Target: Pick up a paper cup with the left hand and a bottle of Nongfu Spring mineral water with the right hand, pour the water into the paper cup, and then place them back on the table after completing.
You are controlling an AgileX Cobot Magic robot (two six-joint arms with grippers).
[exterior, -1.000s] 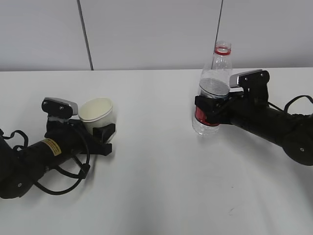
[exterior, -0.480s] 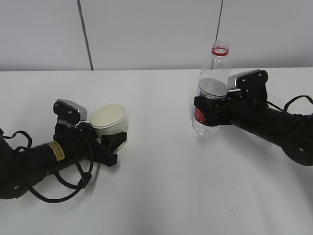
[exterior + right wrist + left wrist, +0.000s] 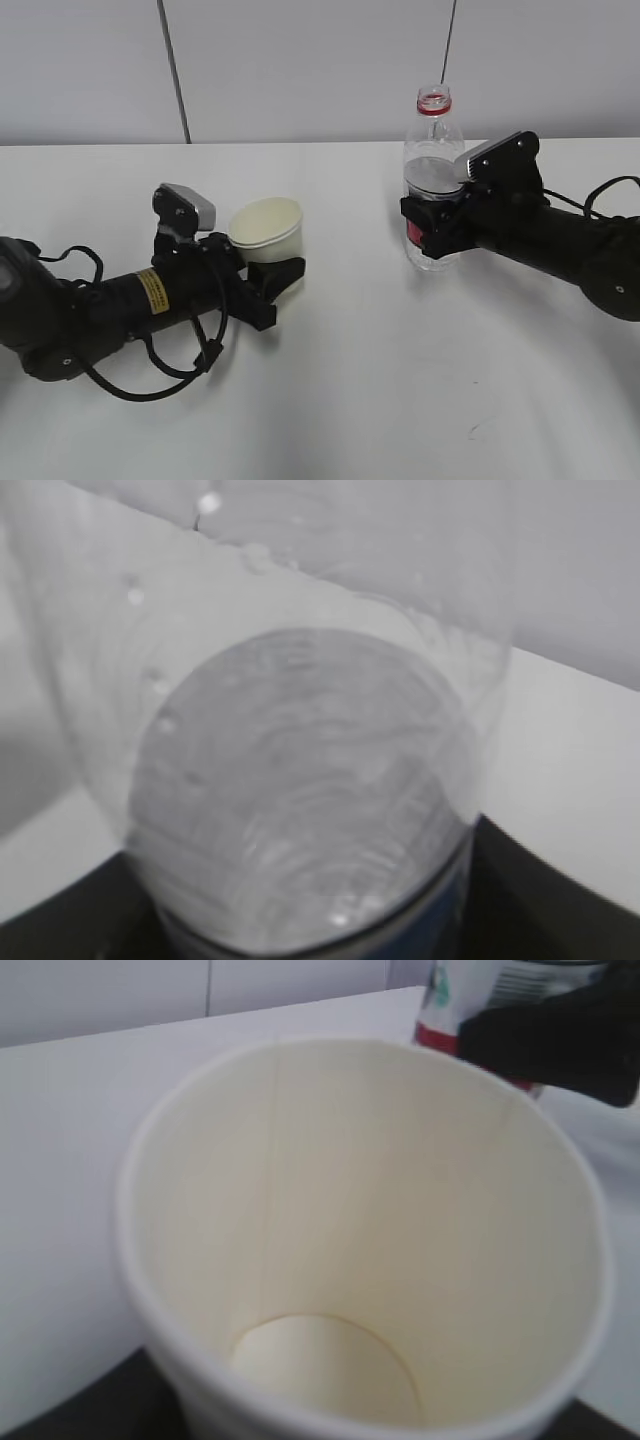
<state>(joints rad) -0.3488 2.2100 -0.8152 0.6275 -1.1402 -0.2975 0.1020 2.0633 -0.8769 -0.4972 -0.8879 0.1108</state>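
Note:
My left gripper [image 3: 268, 275] is shut on a white paper cup [image 3: 267, 227], held upright left of centre over the white table [image 3: 350, 380]. The left wrist view looks into the cup [image 3: 370, 1250]; its inside looks dry and empty. My right gripper [image 3: 432, 230] is shut on a clear water bottle [image 3: 432, 180] with a red label and an open red-ringed neck, held upright. Water [image 3: 300, 790] fills its lower part. In the right wrist view the bottle [image 3: 300, 680] fills the frame and hides most of the jaws. Cup and bottle stand apart.
A grey wall [image 3: 320, 70] with a dark vertical seam runs behind the table's far edge. A small dark mark [image 3: 472, 432] lies on the tabletop at the front right. The bottle and the right arm show at the top right of the left wrist view [image 3: 540, 1020].
My left gripper has carried the cup rightwards toward the middle. My right gripper has shifted the bottle slightly left and up.

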